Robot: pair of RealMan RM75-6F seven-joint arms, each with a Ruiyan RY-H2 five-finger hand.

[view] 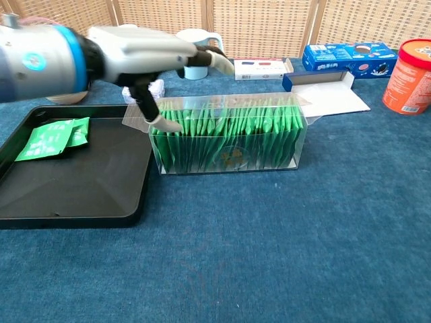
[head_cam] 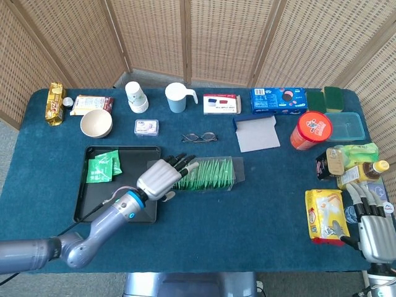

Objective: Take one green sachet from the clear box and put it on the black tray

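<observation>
Desk point(head_cam: 247, 210) covered in blue cloth. Black tray point(head_cam: 120, 201) seen left of clear box point(head_cam: 238, 170); the two are just beside each other. Box is packed with upright green sachets point(view: 229, 138); two sachets point(head_cam: 104, 167) lie flat in the tray's far left corner. Left hand point(head_cam: 162, 178) is held over the box's left end, fingers point(view: 215, 62) spread apart, nothing held. Right hand point(head_cam: 373, 232) is held up at the near right desk edge beside a yellow packet point(head_cam: 325, 216), fingers apart, empty.
</observation>
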